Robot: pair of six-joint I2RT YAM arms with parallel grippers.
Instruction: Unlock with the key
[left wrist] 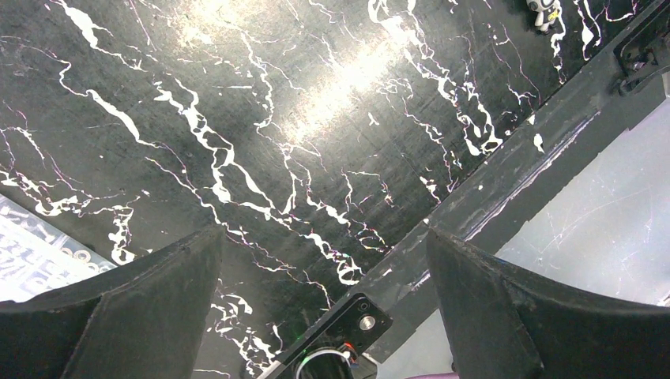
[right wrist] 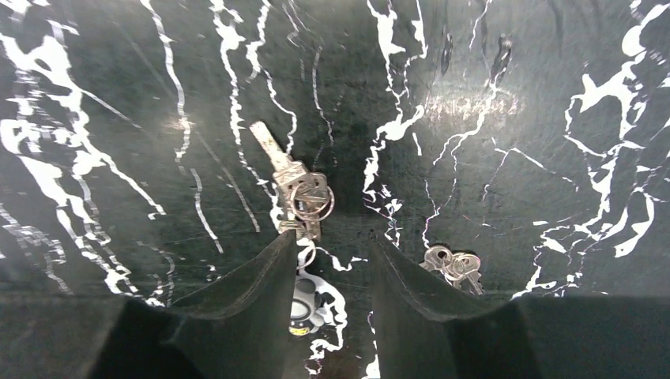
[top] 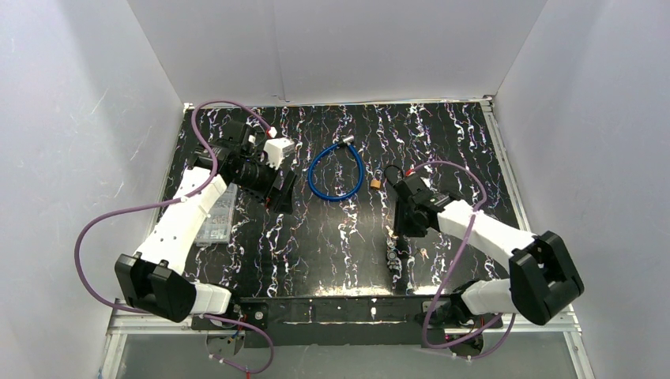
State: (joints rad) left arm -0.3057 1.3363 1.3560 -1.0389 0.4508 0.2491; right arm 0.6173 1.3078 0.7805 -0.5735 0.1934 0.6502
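Right gripper part-open, empty; key lies flat just off its tips, 11 o'clock. Left gripper wide, empty. Padlock well apart. Risk: fingers skid off flat key.

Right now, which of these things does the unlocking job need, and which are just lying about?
For the job: key bunch on its ring, small brass padlock, blue cable loop, right gripper above the keys.
Lying about: clear plastic box; a second pair of small keys, possibly spares.
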